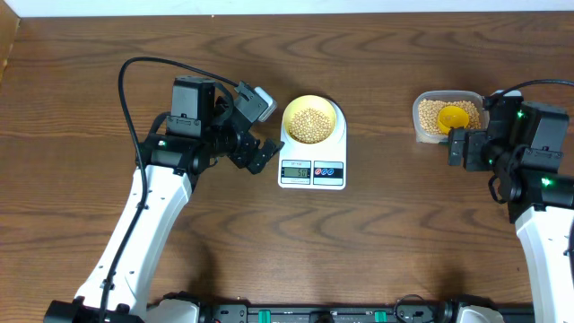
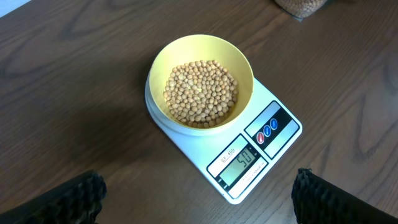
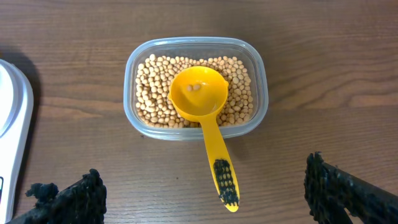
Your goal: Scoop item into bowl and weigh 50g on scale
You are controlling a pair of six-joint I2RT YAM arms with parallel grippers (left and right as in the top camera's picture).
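The pale-yellow bowl point(image 1: 312, 121) point(image 2: 200, 81) holds tan beans point(image 2: 200, 93) and stands on the white scale point(image 1: 312, 166) point(image 2: 249, 155), whose display is lit. More beans point(image 3: 155, 87) fill a clear container point(image 1: 444, 115) point(image 3: 196, 46), with the yellow scoop point(image 3: 205, 109) resting in it, two beans in its cup. My left gripper point(image 1: 260, 148) point(image 2: 199, 199) is open and empty, left of the scale. My right gripper point(image 1: 459, 146) point(image 3: 205, 193) is open and empty, just short of the scoop's handle.
The wooden table point(image 1: 377, 251) carries only these things. Its far edge point(image 1: 269, 16) runs along the top, and black arm bases point(image 1: 314, 312) sit at the near edge.
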